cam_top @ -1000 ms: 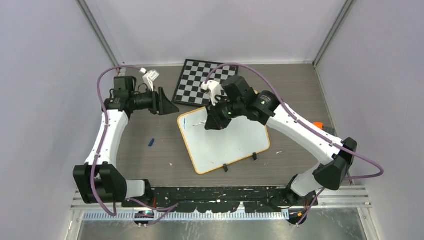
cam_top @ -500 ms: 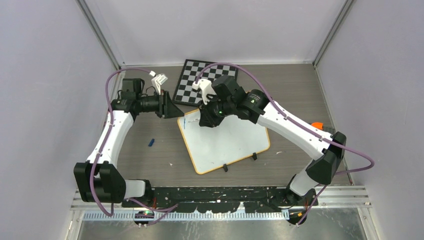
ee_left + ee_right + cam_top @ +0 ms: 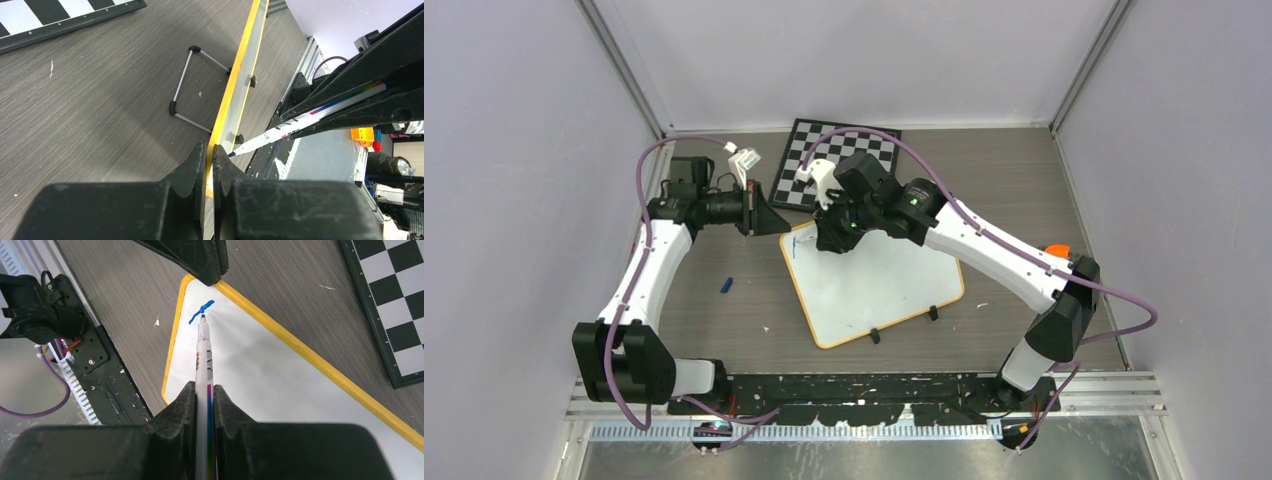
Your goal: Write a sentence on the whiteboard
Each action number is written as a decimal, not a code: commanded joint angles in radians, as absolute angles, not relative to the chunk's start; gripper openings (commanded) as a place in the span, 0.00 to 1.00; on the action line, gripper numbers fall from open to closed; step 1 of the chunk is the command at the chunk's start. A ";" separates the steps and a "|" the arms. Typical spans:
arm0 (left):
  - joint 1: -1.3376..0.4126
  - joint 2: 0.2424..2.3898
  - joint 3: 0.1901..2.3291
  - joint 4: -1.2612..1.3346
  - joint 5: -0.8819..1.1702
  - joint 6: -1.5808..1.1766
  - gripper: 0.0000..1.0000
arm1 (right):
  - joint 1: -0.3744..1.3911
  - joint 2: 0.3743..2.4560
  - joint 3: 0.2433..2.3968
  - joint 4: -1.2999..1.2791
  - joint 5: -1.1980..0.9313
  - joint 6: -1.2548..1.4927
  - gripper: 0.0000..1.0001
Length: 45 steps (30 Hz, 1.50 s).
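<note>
- The whiteboard (image 3: 874,285) stands propped at a slant at the middle of the table (image 3: 724,330), turned askew, its far edge just near of the chessboard (image 3: 839,165).
- The left gripper (image 3: 210,150) is pinched narrow on the board's yellow rim at the far-left corner; the rim runs between its fingers.
- The right gripper (image 3: 204,390) clamps a marker (image 3: 205,355) lengthwise, with the tip down beside a short blue mark (image 3: 200,311) just inside that same corner.
- Collision risk: the marker tip works very near the left fingers, so a stroke drawn to the far left could strike them.
- Board shift: the hold is on one corner only, so sideways drag from the pen could pivot the board or lift its rim, smearing the line.
- Pen slip: pressing down too hard could push the marker back through the right fingers, and the tip would then lose contact.
- Layout: writing that begins this tight to the corner on a skewed board may run off the rim.
</note>
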<state>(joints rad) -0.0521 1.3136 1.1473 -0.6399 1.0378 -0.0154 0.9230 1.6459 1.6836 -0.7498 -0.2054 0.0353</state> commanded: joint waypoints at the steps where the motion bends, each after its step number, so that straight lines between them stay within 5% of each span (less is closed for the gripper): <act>1: -0.058 1.310 1.163 -0.650 1.035 -0.003 0.00 | 0.930 1.643 1.739 -0.715 -0.175 0.017 0.00; 45: -0.072 1.307 1.164 -0.670 1.011 0.048 0.00 | 0.929 1.626 1.620 -0.742 -0.154 -0.025 0.00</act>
<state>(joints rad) -0.0589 1.3136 1.1477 -0.6373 1.0023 0.0311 0.9333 1.6768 1.6386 -0.7513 -0.1730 -0.0166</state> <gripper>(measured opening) 0.009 0.181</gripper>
